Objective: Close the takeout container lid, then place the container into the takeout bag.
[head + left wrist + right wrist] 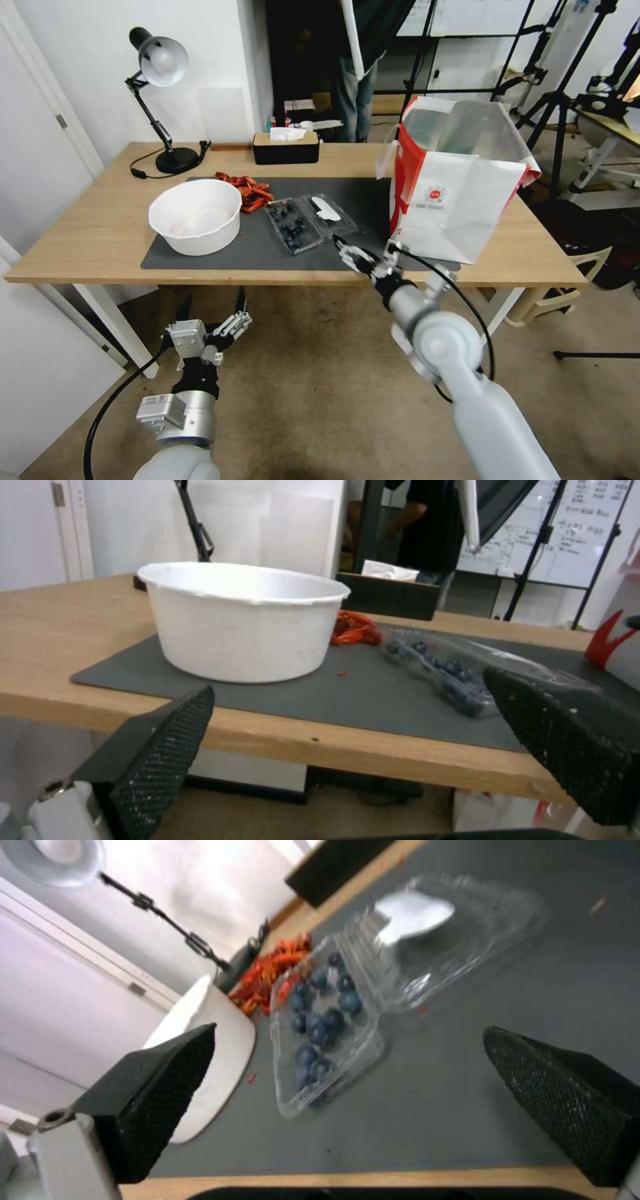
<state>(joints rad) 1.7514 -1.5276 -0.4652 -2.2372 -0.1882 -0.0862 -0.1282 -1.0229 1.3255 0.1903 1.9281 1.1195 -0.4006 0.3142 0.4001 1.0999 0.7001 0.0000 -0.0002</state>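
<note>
Silver-grey jointed arms with black cables, ending in grippers [212,312] [362,249] with black mesh-textured fingers [160,1090].

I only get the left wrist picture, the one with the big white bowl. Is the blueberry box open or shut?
Observer: Open. In the head view the lid lies flat on the grey mat, beside the takeout container half that holds the berries.
Operator: Where's the other robot hand?
Observer: The right gripper hovers over the mat's front edge, just in front of the container, with its jaws open and nothing in them.
Operator: And where does the box go?
Observer: The takeout bag stands upright on the table's right side, its mouth open at the top.
Operator: Is my hand close too?
Observer: No. The left gripper is held open in front of the table's front edge, touching nothing.
</note>
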